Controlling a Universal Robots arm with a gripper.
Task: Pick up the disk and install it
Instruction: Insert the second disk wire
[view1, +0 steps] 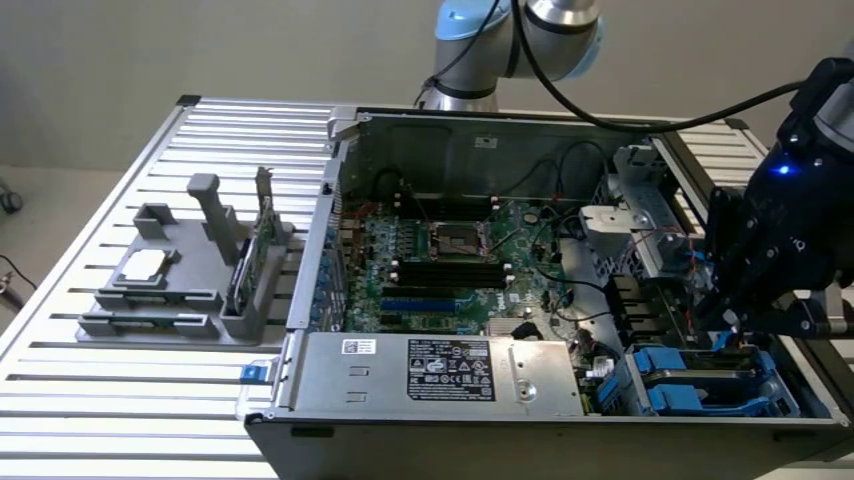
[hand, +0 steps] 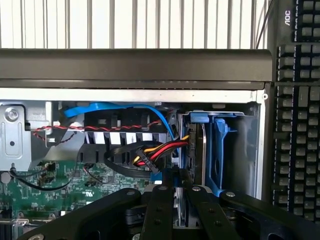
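Looking first for the disk (hand: 196, 150), we find it standing on edge in the drive bay at the front corner of the computer case (view1: 400, 130), at the exterior view's right, framed by its blue carrier and just beside a second blue carrier (hand: 220, 150). In the wrist view the gripper (hand: 175, 187) has its fingers drawn close together beside the disk, at the cable leads, so we judge it to be clamped on a cable's plug, though the contact itself is partly hidden. In the exterior view the gripper (view1: 747, 335) hangs low over the same bay, above the blue carriers (view1: 694, 385). A bundle of red, yellow and black power leads (hand: 160, 150) and a blue data cable (hand: 115, 107) run right up to the disk's side. We take the step in hand to be the connecting of a cable to the disk in its bay, late in the task. Finishing it would call for a straight, gentle push of the plug into the disk's connector, keeping clear of the motherboard (view1: 441, 260).
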